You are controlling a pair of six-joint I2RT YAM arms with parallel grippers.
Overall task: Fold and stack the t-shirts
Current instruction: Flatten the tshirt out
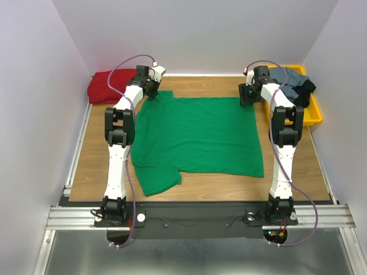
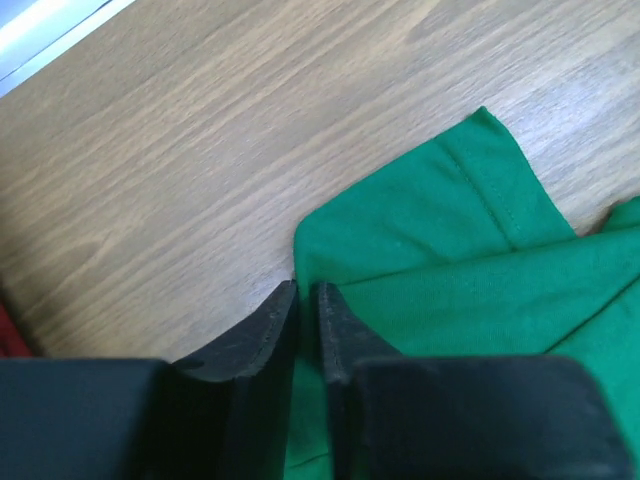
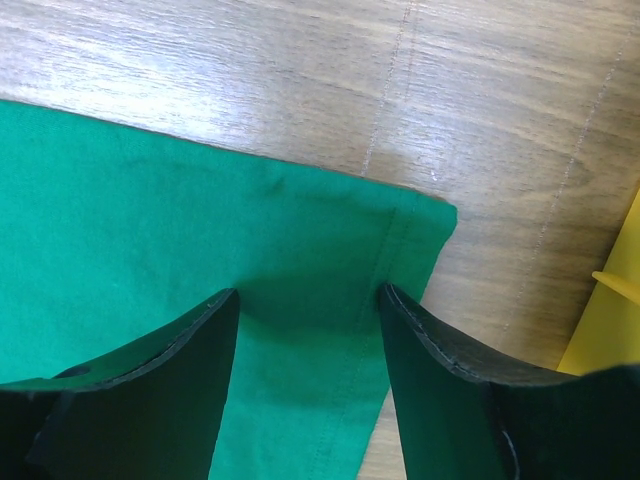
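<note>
The bright green short-sleeved cotton t-shirt [image 1: 198, 134] lies spread flat over the middle of the pale wooden desk [image 1: 92, 166], between the two arms. One sleeve [image 1: 157, 180] spills toward the near edge on the left. The rest of the cloth reaches back almost to the far edge.

At the shirt's far-left corner the left gripper [image 2: 307, 290] points down at the desk. Its black fingers are drawn nearly together, with only a thin slit between them. The tips sit right at the edge of the green cloth, where a folded corner meets bare wood. I cannot tell whether any cloth is nipped between them.

At the far-right corner the right gripper [image 3: 308, 298] has its jaws spread wide. They straddle the stitched hem, so the corner of the shirt lies in the gap just beyond the tips, and neither finger pinches it.

Farther back, a dark red cloth shirt [image 1: 109, 86] is bunched in the desk's far-left corner. By the far-right corner a yellow plastic tray [image 1: 314, 114] holds a crumpled slate grey shirt [image 1: 289, 74] and a black one [image 1: 307, 89] — right beside the right gripper.
</note>
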